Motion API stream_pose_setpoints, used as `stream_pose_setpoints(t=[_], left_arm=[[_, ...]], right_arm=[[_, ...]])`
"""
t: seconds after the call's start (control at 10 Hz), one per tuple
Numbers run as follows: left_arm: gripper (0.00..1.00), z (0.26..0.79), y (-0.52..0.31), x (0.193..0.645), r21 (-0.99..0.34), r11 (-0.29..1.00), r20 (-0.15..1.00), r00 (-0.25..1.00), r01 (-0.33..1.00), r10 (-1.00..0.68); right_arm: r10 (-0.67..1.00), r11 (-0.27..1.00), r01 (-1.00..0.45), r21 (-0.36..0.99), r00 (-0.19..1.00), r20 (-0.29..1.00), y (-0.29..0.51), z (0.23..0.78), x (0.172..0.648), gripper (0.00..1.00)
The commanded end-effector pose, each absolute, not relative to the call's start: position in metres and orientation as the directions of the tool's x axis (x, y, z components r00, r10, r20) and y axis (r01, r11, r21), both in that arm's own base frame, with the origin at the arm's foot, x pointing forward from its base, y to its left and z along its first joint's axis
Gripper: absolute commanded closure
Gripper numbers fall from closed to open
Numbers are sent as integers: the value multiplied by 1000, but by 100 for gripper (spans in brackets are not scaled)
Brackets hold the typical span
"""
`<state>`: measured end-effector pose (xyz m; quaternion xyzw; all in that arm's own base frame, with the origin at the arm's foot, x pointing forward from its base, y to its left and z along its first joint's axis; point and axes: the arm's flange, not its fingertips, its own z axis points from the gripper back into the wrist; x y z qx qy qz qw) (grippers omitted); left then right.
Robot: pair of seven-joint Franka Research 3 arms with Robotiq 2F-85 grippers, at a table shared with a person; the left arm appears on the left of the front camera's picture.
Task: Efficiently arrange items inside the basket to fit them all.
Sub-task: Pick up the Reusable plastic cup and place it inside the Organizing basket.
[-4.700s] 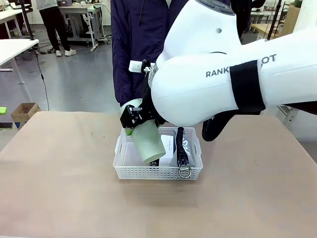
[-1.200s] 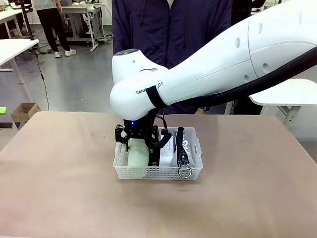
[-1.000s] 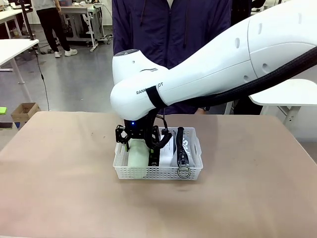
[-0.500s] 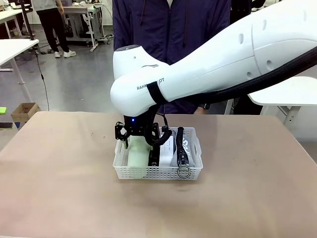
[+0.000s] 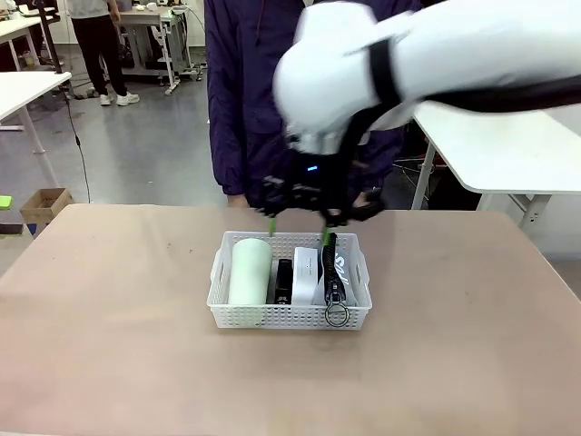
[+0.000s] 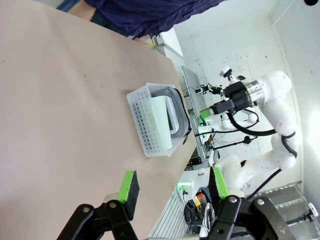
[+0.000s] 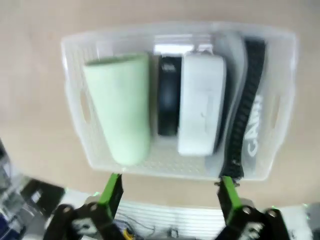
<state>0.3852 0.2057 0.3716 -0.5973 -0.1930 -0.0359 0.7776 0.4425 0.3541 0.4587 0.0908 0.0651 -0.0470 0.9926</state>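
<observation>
The white basket (image 5: 290, 316) stands mid-table with everything lying side by side in it. From left to right: the pale green cup (image 5: 250, 271) on its side, the black stapler (image 5: 283, 280), the small white box (image 5: 305, 275) and the grey pouch (image 5: 335, 271) on edge. My right gripper (image 5: 298, 227) hovers open and empty above the basket's far rim. From above, the right wrist view shows the basket (image 7: 75, 105), cup (image 7: 120, 110), stapler (image 7: 169, 95), box (image 7: 201, 102) and pouch (image 7: 247, 110) beyond that gripper (image 7: 170, 192). My left gripper (image 6: 175, 185) is open and empty, well away from the basket (image 6: 145, 125).
A person in a dark blue jacket (image 5: 263, 91) stands at the table's far edge, right behind the basket. A white table (image 5: 508, 136) stands to the back right. A cardboard box (image 5: 45, 204) sits on the floor at left. Bare tabletop (image 5: 109, 318) surrounds the basket.
My right gripper has let go of the cup, which now lies in the basket's left part, and has risen up and back toward the person.
</observation>
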Motion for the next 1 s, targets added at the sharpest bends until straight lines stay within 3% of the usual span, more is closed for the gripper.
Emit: stream_pose_setpoints(t=[0.0,0.2,0.4,0.6,0.7,0.9], left_arm=[[26,372,203,384,-912,286,349,921,293,171],[26,372,203,384,-912,286,349,921,293,171],[26,372,203,384,-912,286,349,921,293,171],[26,372,203,384,-912,286,349,921,293,171],[26,372,203,384,-912,286,349,921,293,171],[26,372,203,384,-912,286,349,921,293,171]], right_arm=[[-18,930,116,348,962,-274,256,470,428,0],[17,816,184,548,940,-342,166,485,424,0],[-42,641,340,688,911,-411,69,487,420,0],[-82,404,433,806,895,-439,-11,466,403,0],[-116,239,410,880,912,-393,-45,447,384,0],[-192,97,303,948,940,-281,-78,415,350,0]])
